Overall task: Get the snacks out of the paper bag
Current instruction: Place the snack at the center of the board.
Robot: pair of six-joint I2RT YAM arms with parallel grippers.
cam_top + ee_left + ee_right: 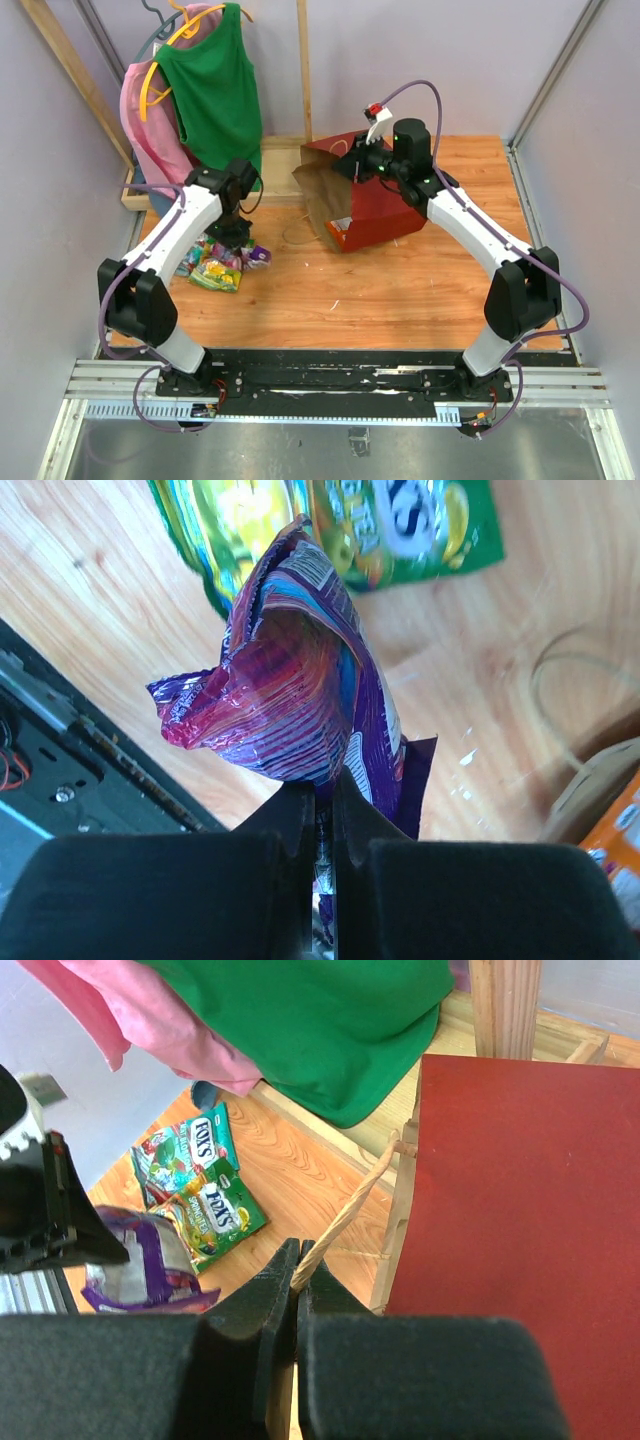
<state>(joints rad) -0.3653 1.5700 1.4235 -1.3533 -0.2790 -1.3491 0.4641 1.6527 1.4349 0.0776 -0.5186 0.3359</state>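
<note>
Wooden tabletop (400, 290) is carrying everything. Left gripper (325, 815), jaws nearly closed, is pinching 1 purple candy bag (300, 690), which is hanging over the green packets (400, 530) lying beneath it. Right gripper (300, 1275), closed tight, is gripping the cord handle (350, 1205) of the paper bag (385, 205). That bag is lying on its side, well right of the pile, mouth facing the left arm. 1 orange packet (340, 236) is showing at the mouth; I cannot tell what is lying deeper.

The glossy green-yellow candy packet (218, 1215) reads "FOX'S". The glossy teal-green packet (185, 1150) touching it carries the same "FOX'S" brand.
</note>
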